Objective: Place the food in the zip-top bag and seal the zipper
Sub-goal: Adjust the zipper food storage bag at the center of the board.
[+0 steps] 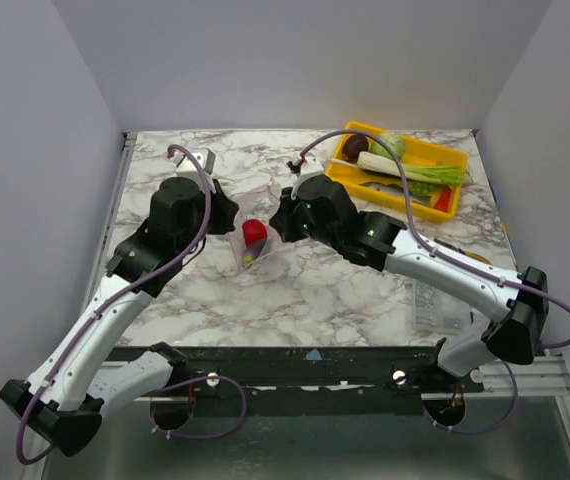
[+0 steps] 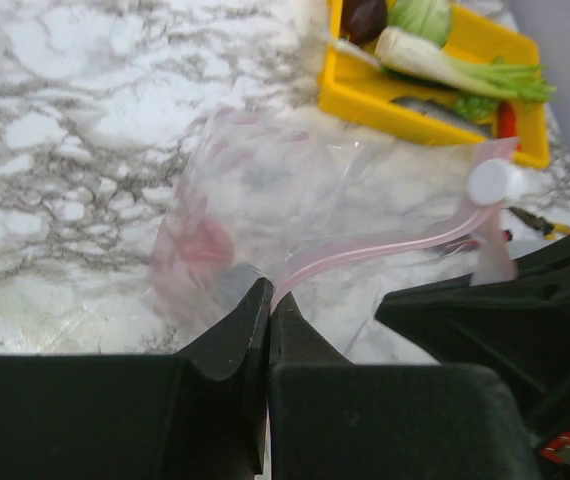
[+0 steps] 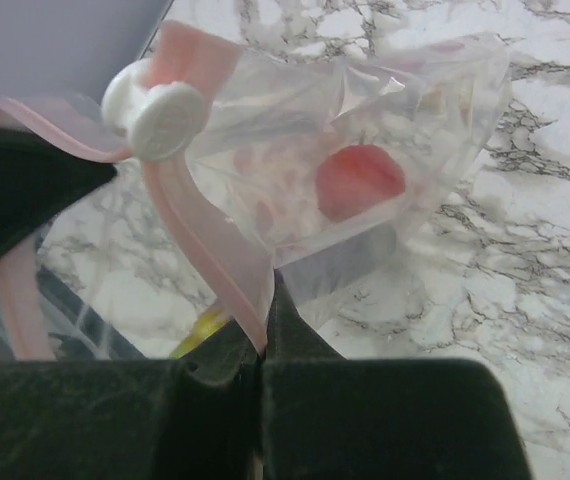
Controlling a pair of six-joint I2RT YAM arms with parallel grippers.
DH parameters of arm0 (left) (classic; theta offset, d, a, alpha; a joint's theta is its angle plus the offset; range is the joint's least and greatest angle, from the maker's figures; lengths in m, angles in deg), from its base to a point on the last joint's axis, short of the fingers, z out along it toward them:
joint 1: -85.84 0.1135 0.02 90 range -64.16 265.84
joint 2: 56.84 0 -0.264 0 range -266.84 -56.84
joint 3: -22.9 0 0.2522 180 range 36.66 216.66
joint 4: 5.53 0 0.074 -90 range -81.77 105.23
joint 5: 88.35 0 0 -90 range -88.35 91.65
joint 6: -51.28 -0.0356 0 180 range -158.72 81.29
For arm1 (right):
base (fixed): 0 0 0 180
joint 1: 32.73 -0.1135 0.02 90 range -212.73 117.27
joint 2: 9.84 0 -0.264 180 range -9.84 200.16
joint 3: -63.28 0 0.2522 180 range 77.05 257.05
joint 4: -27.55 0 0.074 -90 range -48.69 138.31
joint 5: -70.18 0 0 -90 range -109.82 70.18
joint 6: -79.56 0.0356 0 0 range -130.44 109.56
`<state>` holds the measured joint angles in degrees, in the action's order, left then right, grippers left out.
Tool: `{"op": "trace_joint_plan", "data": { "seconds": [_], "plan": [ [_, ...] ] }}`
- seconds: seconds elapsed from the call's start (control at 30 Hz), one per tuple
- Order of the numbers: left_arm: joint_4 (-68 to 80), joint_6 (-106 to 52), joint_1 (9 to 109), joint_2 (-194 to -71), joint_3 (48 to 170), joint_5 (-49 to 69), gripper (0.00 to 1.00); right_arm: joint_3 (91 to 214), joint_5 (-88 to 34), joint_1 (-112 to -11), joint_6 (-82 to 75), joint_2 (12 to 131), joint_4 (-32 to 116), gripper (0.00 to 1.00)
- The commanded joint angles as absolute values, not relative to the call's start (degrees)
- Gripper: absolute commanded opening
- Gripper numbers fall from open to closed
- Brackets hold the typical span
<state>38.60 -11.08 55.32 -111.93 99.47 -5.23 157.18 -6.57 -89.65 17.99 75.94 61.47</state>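
Counter (image 1: 295, 290): white marble pattern with grey veining, matte finish. Enclosure: three plain pale grey walls, left (image 1: 25, 150), back (image 1: 295, 60) and right (image 1: 555, 120), each meeting a counter edge. Near edge: black crossbar (image 1: 305, 365), aluminium rail (image 1: 525, 378) toward its right end. Below: dull grey metal surface (image 1: 345, 450). Lighting even, shadows soft.

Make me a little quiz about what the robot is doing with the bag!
1. True or false: the red toy vegetable is inside the bag.
2. Where does the leek lie? A: in the bag. B: in the yellow tray. C: on the bare table.
3. Fill in: the left end effector and the right end effector each pinch the bag's pink ____.

Key: 1 true. 2 B. 3 strip.
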Motion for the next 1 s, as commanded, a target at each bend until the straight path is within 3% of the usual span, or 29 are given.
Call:
{"op": "trace_joint_plan", "data": {
  "seconds": [0.0, 0.13, 0.33, 0.53, 0.73, 0.87, 0.97],
  "plan": [
    [37.7, -12.3, 55.7, -111.7, 107.3, -4.1, 0.0, 161.5, -4.2, -89.6, 17.5, 75.2, 61.5, 0.01],
    [37.9, -13.0, 55.7, -112.1, 110.2, -3.9, 0.0, 164.4, -2.1, -89.6, 17.2, 75.8, 60.5, 0.04],
    [35.9, -11.9, 55.7, -110.8, 102.9, -3.3, 0.0, 159.8, -1.9, -89.6, 17.2, 76.0, 58.0, 0.05],
    [35.1, -13.5, 55.7, -110.3, 98.5, -4.5, 0.0, 157.3, -1.4, -89.6, 24.8, 75.6, 62.5, 0.32],
    [35.0, -14.6, 55.7, -111.2, 99.2, -2.9, 0.0, 165.8, -2.6, -89.6, 29.6, 76.3, 74.0, 0.6],
    [34.7, -14.5, 55.7, -111.5, 99.0, -0.9, 0.0, 169.2, -0.3, -89.6, 29.3, 74.3, 78.0, 0.71],
    [34.2, -14.5, 55.5, -111.6, 98.4, -0.6, 0.0, 170.7, 5.6, -89.5, 26.8, 71.2, 78.8, 0.72]
  ]
}}
